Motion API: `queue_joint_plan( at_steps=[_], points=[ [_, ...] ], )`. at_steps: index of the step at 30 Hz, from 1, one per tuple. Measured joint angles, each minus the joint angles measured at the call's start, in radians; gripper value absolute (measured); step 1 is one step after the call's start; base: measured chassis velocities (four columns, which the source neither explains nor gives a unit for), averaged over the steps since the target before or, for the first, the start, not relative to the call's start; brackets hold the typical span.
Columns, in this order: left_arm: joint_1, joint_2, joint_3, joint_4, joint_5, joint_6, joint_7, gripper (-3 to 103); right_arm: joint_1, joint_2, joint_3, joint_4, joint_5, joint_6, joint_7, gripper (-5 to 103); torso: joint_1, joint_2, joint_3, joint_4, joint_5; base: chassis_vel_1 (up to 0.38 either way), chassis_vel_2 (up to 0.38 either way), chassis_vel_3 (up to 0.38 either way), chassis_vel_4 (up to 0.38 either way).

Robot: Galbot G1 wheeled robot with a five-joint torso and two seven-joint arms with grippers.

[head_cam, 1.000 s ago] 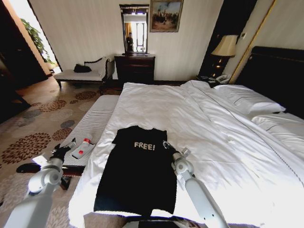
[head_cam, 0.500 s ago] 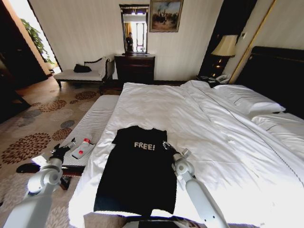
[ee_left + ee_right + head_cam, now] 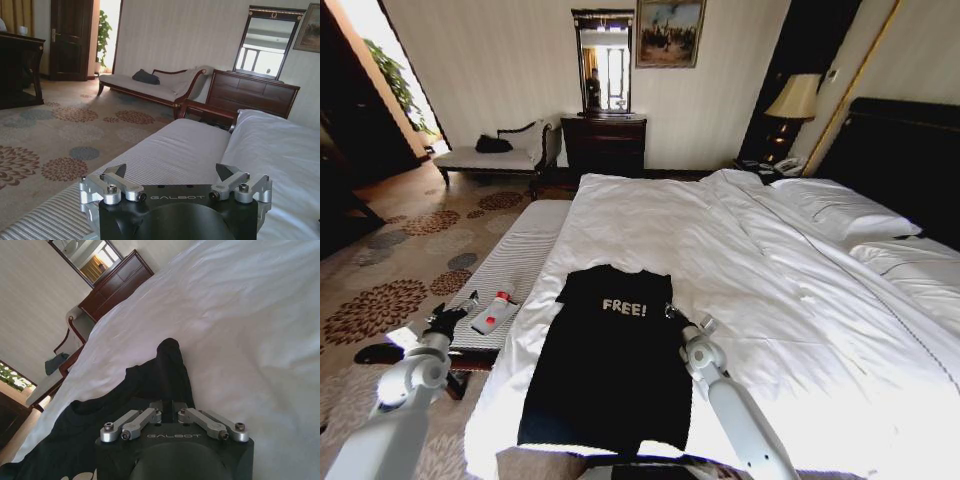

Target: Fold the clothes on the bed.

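So, I've got the shirt (image 3: 610,360) lying flat on the near end of the bed (image 3: 740,240), chest up with the lettering readable from the head cam, collar pointing away from me and the hem hanging close to the mattress edge. It looks narrow already, like the sleeves sit tucked in along the sides, which would make sense as a setup for a lengthwise fold, but that's my guess. My right gripper (image 3: 672,312) is down at the shirt's right shoulder, right where the sleeve fabric bunches up on the sheet. From the right wrist cam, the right gripper (image 3: 167,409) has its fingers pulled together with no real gap between the tips, and the bunched sleeve sits straight past them; I can't tell for sure whether any cloth is actually pinched in there or whether the tips are just resting on it. I'd say that's the spot to grab if I want to carry the shoulder over. The left gripper (image 3: 453,308) is parked off to the side over the striped bench (image 3: 520,255), near a little bottle (image 3: 492,311), and from its wrist cam the left gripper (image 3: 171,174) is spread wide with nothing in it.
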Motion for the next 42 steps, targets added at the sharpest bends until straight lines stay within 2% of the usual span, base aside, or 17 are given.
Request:
queue_joint_plan(
  at_steps=[11,13,15,16,17,21,22,25,28,30,31,33,35,36,37,40,42],
  points=[
    [0.006,-0.005,0.001,0.001,0.005,-0.001,0.000,100,-0.001,0.004,0.001,0.003,-0.010,0.006,-0.001,16,0.000,0.000,0.000,0.0000,0.0000,0.000,0.000,0.000,0.000],
    [0.010,-0.005,-0.001,0.001,0.006,-0.001,0.000,100,-0.002,0.003,0.003,0.011,-0.012,0.007,-0.004,30,0.000,0.000,0.000,0.0001,0.0000,0.000,0.000,0.000,0.000],
    [0.010,-0.006,-0.001,0.001,0.006,-0.001,0.000,100,-0.003,0.003,0.004,0.013,-0.013,0.007,-0.005,30,0.000,0.000,0.000,0.0001,0.0000,0.000,0.000,0.000,0.000],
    [0.010,-0.007,-0.001,0.000,0.009,-0.001,0.000,100,-0.004,0.002,0.005,0.019,-0.016,0.007,-0.007,41,0.000,0.000,0.000,0.0002,-0.0001,0.000,0.000,0.000,0.000],
    [0.010,-0.009,0.000,-0.002,0.011,-0.001,0.000,100,-0.006,0.001,0.006,0.023,-0.018,0.007,-0.009,41,0.000,0.000,0.000,0.0001,-0.0001,0.000,0.000,0.000,0.000],
    [0.010,-0.010,0.002,-0.006,0.012,-0.001,0.000,100,-0.011,0.001,0.006,0.028,-0.020,0.008,-0.012,52,0.000,0.000,0.000,0.0000,-0.0001,0.000,0.000,0.000,0.000],
    [0.009,-0.011,0.003,-0.007,0.014,-0.001,0.000,100,-0.013,0.001,0.006,0.028,-0.022,0.008,-0.013,63,0.000,0.000,0.000,-0.0001,0.0000,0.000,0.000,0.000,0.000],
    [0.010,-0.011,0.003,-0.008,0.014,-0.001,0.000,100,-0.013,0.002,0.005,0.024,-0.025,0.008,-0.013,68,0.000,0.000,0.000,0.0000,0.0000,0.000,0.000,0.000,0.000],
    [0.014,-0.011,0.001,-0.009,0.014,-0.001,-0.001,100,-0.013,0.005,0.004,0.012,-0.031,0.009,-0.014,84,0.000,0.000,0.000,0.0000,0.0000,0.000,0.000,0.000,0.000],
    [0.015,-0.011,0.000,-0.010,0.014,-0.001,-0.001,100,-0.013,0.005,0.004,0.011,-0.032,0.009,-0.014,84,0.000,0.000,0.000,0.0001,0.0000,0.000,0.000,0.000,0.000],
    [0.016,-0.011,-0.001,-0.010,0.014,-0.001,-0.001,100,-0.013,0.005,0.004,0.010,-0.033,0.010,-0.014,89,0.000,0.000,0.000,0.0001,0.0000,0.000,0.000,0.000,0.000],
    [0.019,-0.011,-0.003,-0.010,0.014,-0.002,-0.001,100,-0.016,0.005,0.003,0.011,-0.034,0.010,-0.014,80,0.000,0.000,0.000,0.0001,0.0000,0.000,0.000,0.000,0.000],
    [0.020,-0.011,-0.003,-0.009,0.015,-0.003,-0.001,100,-0.017,0.005,0.003,0.014,-0.034,0.010,-0.015,80,0.000,0.000,0.000,0.0000,0.0000,0.000,0.000,0.000,0.000],
    [0.020,-0.012,-0.003,-0.008,0.016,-0.004,0.000,100,-0.018,0.005,0.003,0.015,-0.034,0.010,-0.015,70,0.000,0.000,0.000,0.0000,-0.0001,0.000,0.000,0.000,0.000],
    [0.020,-0.012,-0.003,-0.007,0.016,-0.004,0.000,100,-0.018,0.005,0.003,0.016,-0.034,0.010,-0.015,64,0.000,0.000,0.000,0.0001,-0.0001,0.000,0.000,0.000,0.000],
    [0.019,-0.013,-0.002,-0.006,0.018,-0.005,0.000,100,-0.018,0.004,0.003,0.018,-0.035,0.010,-0.015,58,0.000,0.000,0.000,0.0001,0.0000,0.000,0.000,0.000,0.000],
    [0.019,-0.015,0.000,-0.005,0.021,-0.006,0.000,100,-0.018,0.004,0.002,0.018,-0.035,0.010,-0.014,47,0.000,0.000,0.000,0.0001,0.0000,0.000,0.000,0.000,0.000]
  ],
)
